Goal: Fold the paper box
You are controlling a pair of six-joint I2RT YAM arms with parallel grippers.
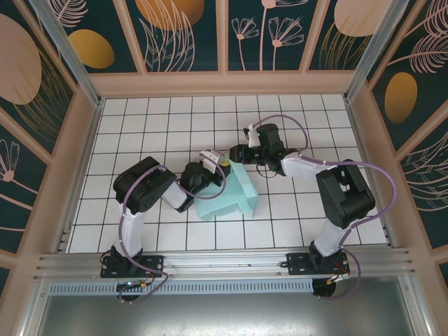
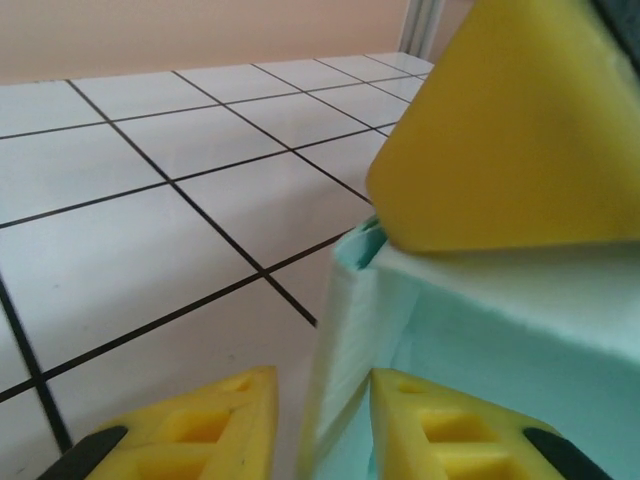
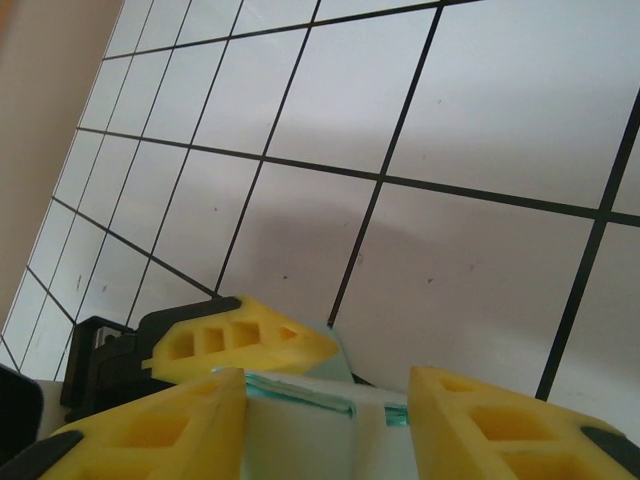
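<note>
One paper box [image 1: 227, 194], left tool [image 2: 322, 385], right tool [image 3: 328, 378], perhaps both gripping

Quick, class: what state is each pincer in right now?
Left pincer: straddles paper box wall; grip cannot be told.
Right pincer: paper box sits inside it; cannot be told.

The paper box [image 1: 227, 194] is thin card, pale mint and matt; close up, its raised wall shows a faint ribbed grain. The table [image 1: 140, 126] beneath it is smooth and white with a soft sheen, ruled with black lines. The left gripper [image 2: 325, 385] and right gripper [image 3: 328, 390] have fingers of matt yellow plastic, slightly grainy, with moulded hollows. The arm shells [image 1: 301, 166] are smooth black and white plastic. The near rail [image 1: 224, 262] is dull grey metal. The wall panels [image 1: 182, 35] are printed and matt, set in pale wood-toned frames [image 1: 224, 82].
</note>
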